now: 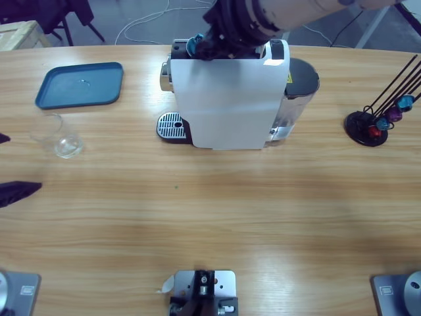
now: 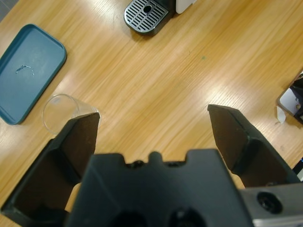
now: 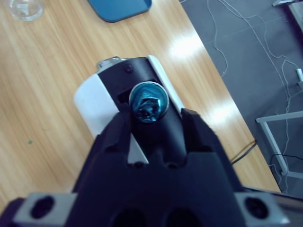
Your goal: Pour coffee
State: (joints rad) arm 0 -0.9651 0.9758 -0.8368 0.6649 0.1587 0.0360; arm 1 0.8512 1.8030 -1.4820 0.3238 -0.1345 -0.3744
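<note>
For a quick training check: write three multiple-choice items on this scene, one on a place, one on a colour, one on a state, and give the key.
1. Where is the glass cup?
A. on the blue tray
B. on the table beside the tray
C. on the coffee machine grate

2. What colour is the capsule at the right gripper?
A. blue
B. red
C. gold

3. How is the left gripper?
A. shut on the cup
B. open, holding nothing
C. holding a capsule

Key: B, the cup stands off the tray; A, the foil looks blue; B, its jaws stand apart over bare wood.

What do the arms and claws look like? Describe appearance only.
The left claw is black: two broad wedge jaws on a blocky body, silver plate beside it. The right claw is black too, on a silver-grey bracket with round holes; its arm is a pale beige tube.
</note>
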